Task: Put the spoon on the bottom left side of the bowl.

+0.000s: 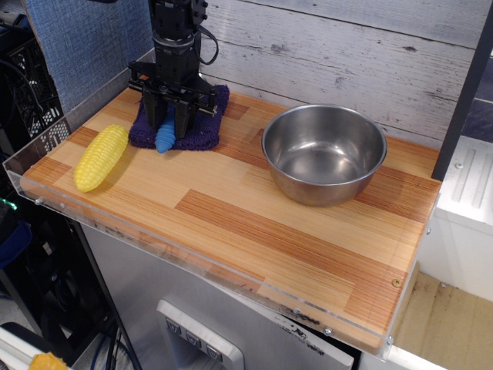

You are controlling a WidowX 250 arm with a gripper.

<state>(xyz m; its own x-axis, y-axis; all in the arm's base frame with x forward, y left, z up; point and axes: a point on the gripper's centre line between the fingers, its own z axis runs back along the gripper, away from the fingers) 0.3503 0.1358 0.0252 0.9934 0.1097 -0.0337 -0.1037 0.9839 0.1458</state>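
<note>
The spoon's ribbed bright-blue handle (165, 139) pokes out below my black gripper (169, 123) at the back left of the wooden board; its scoop is hidden behind the fingers. The fingers are closed on the handle, over a dark purple cloth (202, 128). The shiny stainless-steel bowl (324, 153) stands upright and empty at the back right of the board, well to the right of the gripper.
A yellow toy corn cob (101, 156) lies at the left of the wooden board (254, 231), just left of the cloth. A clear acrylic rim runs along the board's front and left edges. A plank wall stands close behind.
</note>
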